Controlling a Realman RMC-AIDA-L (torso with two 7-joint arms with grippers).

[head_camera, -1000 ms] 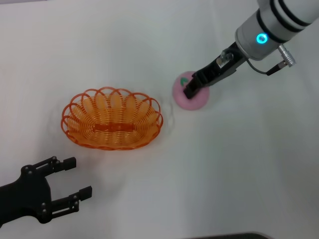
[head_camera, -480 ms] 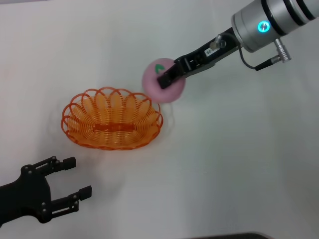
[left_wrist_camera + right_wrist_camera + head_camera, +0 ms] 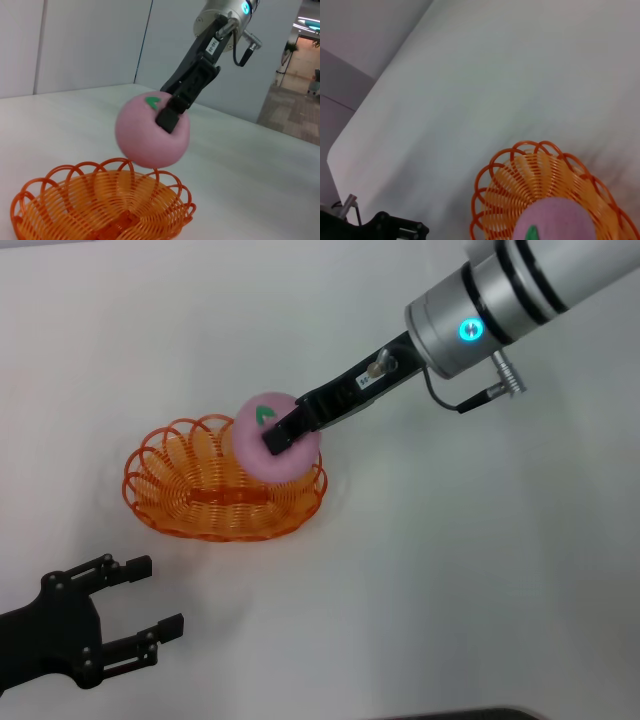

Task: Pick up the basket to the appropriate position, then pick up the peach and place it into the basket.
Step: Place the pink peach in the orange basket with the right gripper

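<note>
Right pincer [image 3: 283, 434] clamped on the peach [image 3: 272, 440], one finger across its top beside the green leaf mark. The peach hangs in the air over the right end of the basket [image 3: 215, 490]; in the left wrist view it [image 3: 150, 132] sits just above the scalloped rim [image 3: 100, 170], not touching it. The basket stands flat on the white counter [image 3: 450, 570], left of centre. The counter is bare on all sides of the basket, widest to the right and toward the near edge. Left pincer [image 3: 150, 612] rests low at the near left corner, well apart from the basket, fingers spread with nothing between them.

Count: one basket, one peach, two pincers. The right wrist view shows the basket [image 3: 520, 190] beneath the peach [image 3: 555, 220].
</note>
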